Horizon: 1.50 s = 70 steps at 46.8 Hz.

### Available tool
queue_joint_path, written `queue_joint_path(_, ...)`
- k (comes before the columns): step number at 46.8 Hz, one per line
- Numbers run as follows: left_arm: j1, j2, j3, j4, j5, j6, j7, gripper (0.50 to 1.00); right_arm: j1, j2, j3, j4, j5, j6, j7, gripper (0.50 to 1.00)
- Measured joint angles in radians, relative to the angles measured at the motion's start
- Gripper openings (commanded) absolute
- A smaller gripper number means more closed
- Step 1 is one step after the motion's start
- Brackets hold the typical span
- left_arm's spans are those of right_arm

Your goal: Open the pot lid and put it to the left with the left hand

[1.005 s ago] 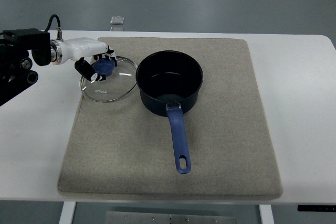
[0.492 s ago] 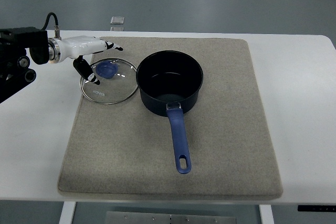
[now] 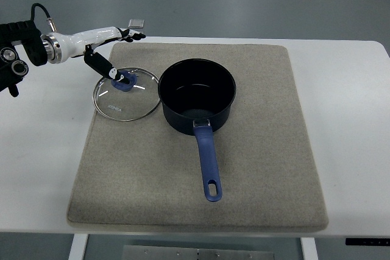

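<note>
Lid [image 3: 125,94] lay flat on the mat [image 3: 256,168], just left of the open pot [image 3: 197,95]. The left hand [image 3: 107,48] hovered above it, fingers spread, empty. A clean upward withdrawal, clear of the knob [image 3: 124,80], looked wisest.

White-shelled left hand [image 3: 108,45] with black-tipped fingers, silver wrist ring, black cabled forearm.

You're getting 1 cam only, looking steeply down from robot's side, taking in whole mat [image 3: 256,168] & table [image 3: 353,120].
</note>
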Motion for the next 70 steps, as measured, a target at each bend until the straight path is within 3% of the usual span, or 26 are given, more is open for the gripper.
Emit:
queue_joint_path(11, 0.009, -0.008, -0.053, 0.095, -0.388, 0.000, -0.001, 0.994, 0.000, 0.000, 0.000, 0.000, 0.000, 0.000, 0.000, 0.915)
queue_joint_path(27, 0.014, -0.013, -0.058, 0.147, -0.835, -0.020, -0.002, 0.994, 0.000, 0.000, 0.000, 0.000, 0.000, 0.000, 0.000, 0.915)
queue_joint_path(40, 0.060, -0.030, -0.059, 0.161, -1.058, -0.025, -0.002, 0.994, 0.000, 0.000, 0.000, 0.000, 0.000, 0.000, 0.000, 0.915)
queue_joint_path(57, 0.076, -0.077, -0.059, 0.290, -1.236, -0.130, 0.004, 0.994, 0.000, 0.000, 0.000, 0.000, 0.000, 0.000, 0.000, 0.915)
queue_joint_path(70, 0.098, -0.091, -0.059, 0.297, -1.278, -0.155, 0.004, 0.994, 0.000, 0.000, 0.000, 0.000, 0.000, 0.000, 0.000, 0.915)
